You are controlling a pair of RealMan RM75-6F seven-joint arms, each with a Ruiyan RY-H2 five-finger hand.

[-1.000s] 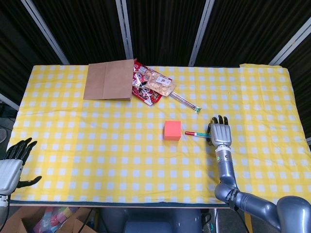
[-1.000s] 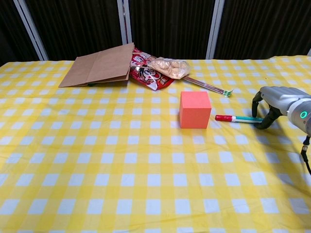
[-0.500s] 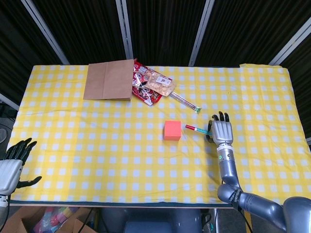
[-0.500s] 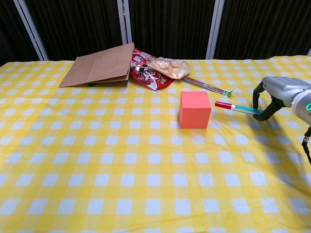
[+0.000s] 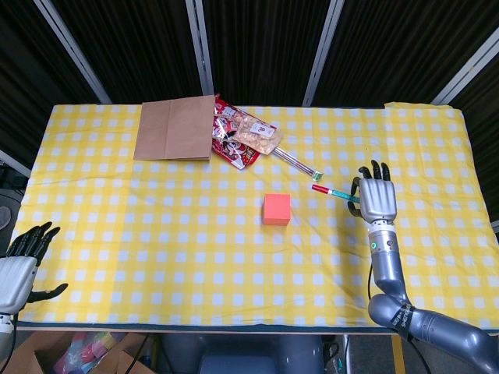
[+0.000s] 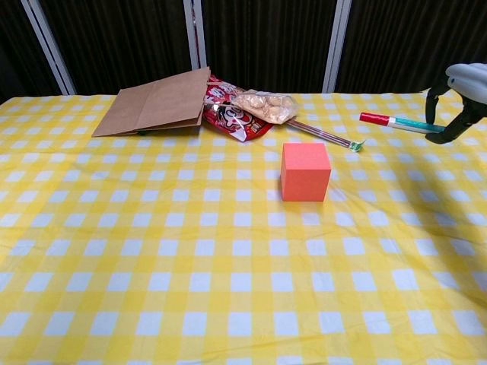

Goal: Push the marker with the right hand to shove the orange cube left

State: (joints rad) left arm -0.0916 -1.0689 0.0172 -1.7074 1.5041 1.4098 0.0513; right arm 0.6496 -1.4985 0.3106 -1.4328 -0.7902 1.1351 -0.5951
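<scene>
Work surface: a table under a yellow-and-white checked cloth (image 5: pixel 117 234), with dark slatted panels behind it. The orange cube (image 5: pixel 276 209) sits flat on the cloth near the centre, in contact with nothing.

The right hand (image 5: pixel 377 199) is raised above the cloth to the right of the cube and pinches the tail end of the marker (image 5: pixel 335 192) between its fingertips (image 6: pixel 439 129); its other fingers extend forward. The marker is teal-bodied with a red cap. It lies roughly level, the cap pointing left toward the cube's side of the table. In the chest view the marker is off the cloth and above the cube's top face, apart from the cube.

The left hand (image 5: pixel 19 265) is at the near left edge of the table, fingers spread, holding nothing.

At the far side lies a flat brown paper bag (image 5: pixel 175 127). A red snack packet (image 5: pixel 238 139) touches its right edge, and a pair of wrapped chopsticks (image 5: pixel 296 164) extends from the packet toward the right.
</scene>
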